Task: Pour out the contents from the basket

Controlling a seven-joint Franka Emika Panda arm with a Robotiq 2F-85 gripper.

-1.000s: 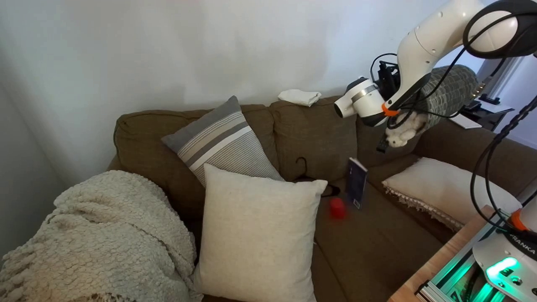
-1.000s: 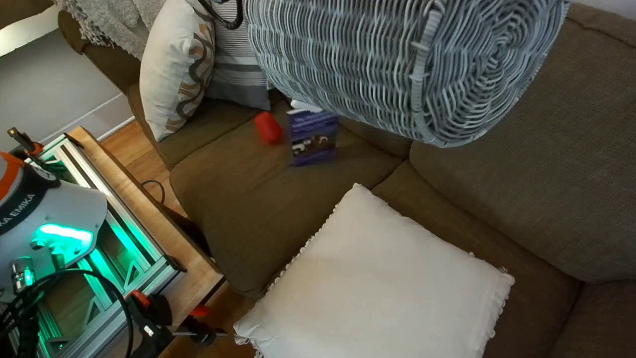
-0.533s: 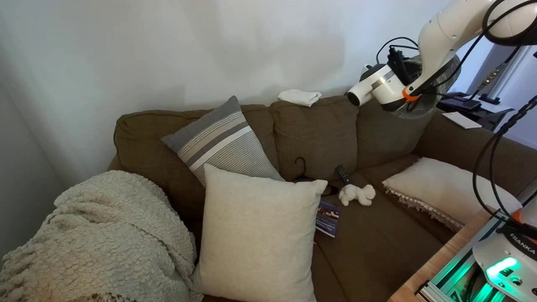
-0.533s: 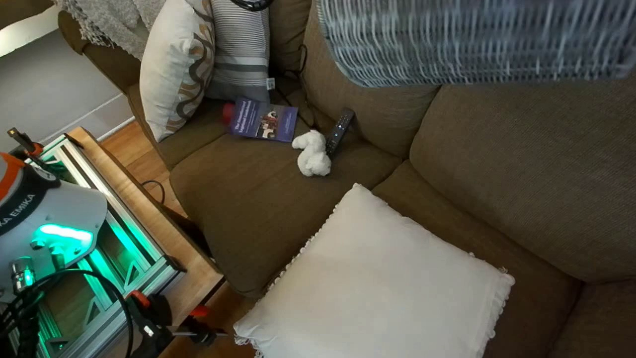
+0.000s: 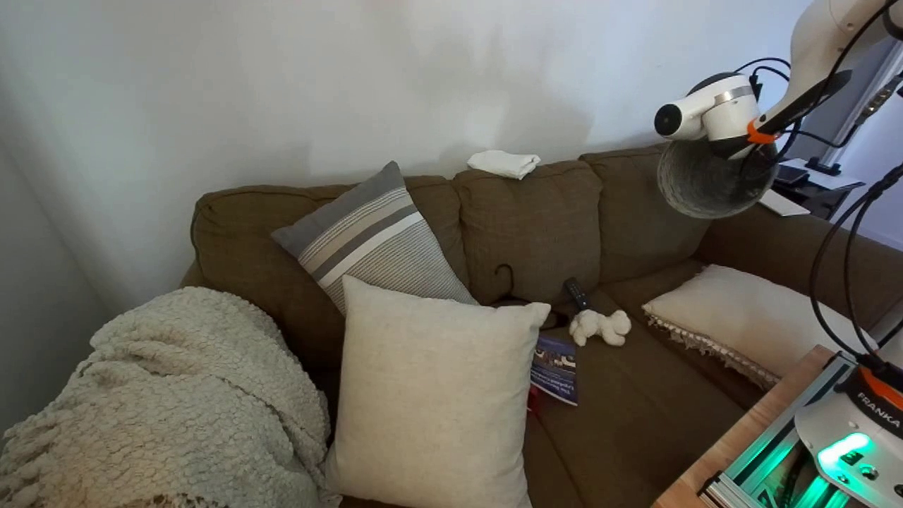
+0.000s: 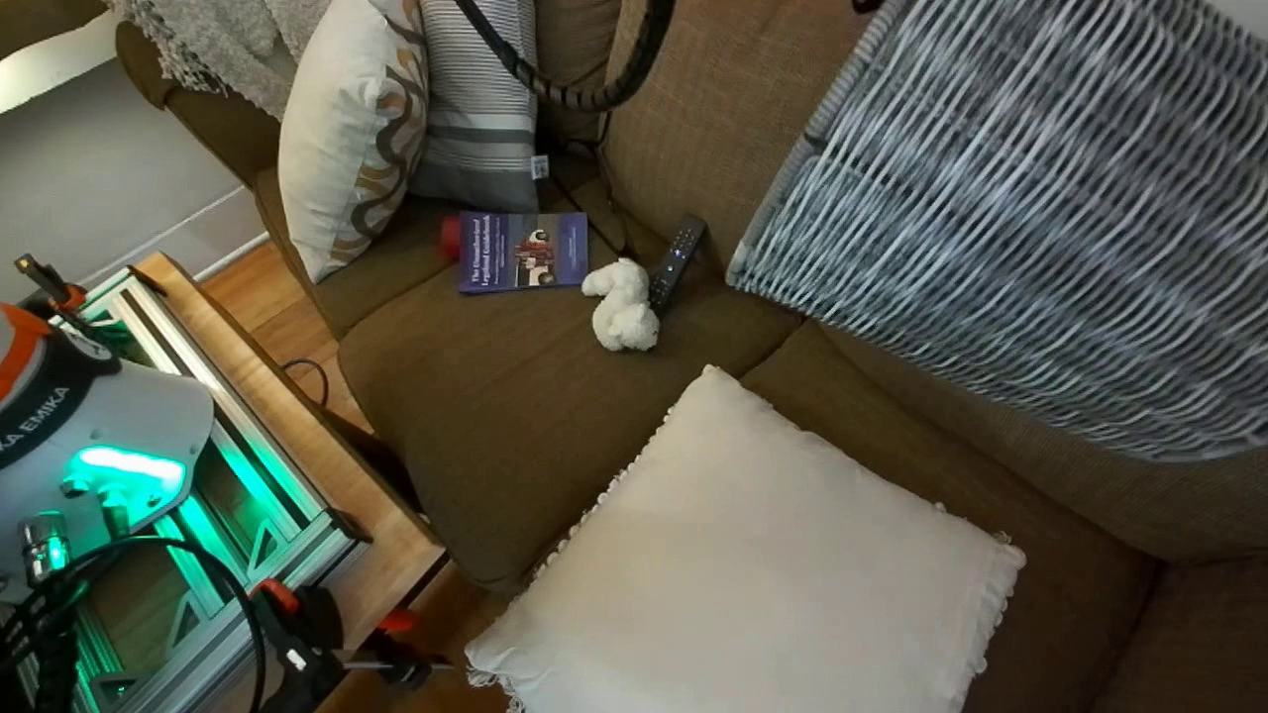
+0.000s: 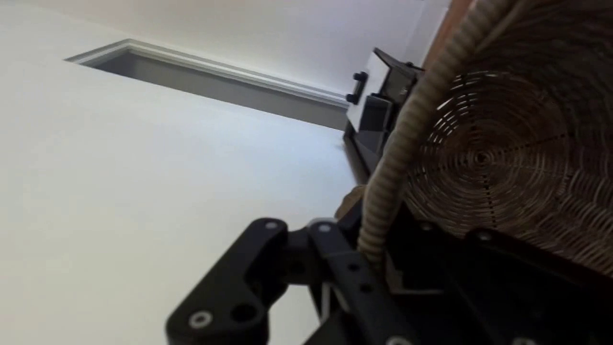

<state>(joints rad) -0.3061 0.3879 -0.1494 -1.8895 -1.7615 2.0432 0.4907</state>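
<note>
Over the sofa [image 5: 635, 395] hangs the tilted basket [image 6: 1010, 238], its visible floor bare; the gripper [image 7: 377, 230] pinches its rim, jaws close together. On the sofa's seat lie a book [image 6: 523, 253], a white plush toy [image 6: 626, 307], a dark remote [image 6: 679, 262] by the sofa's back, and a partly hidden red object [image 6: 451, 238]. The pouring seems done; next, likely, comes righting the basket and setting it down.

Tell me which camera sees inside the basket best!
The wrist view! It looks into the basket, showing its round woven bottom. In an exterior view you see just its outer wall, cut off by the picture's edge. In an exterior view it's small and partly behind the arm.
</note>
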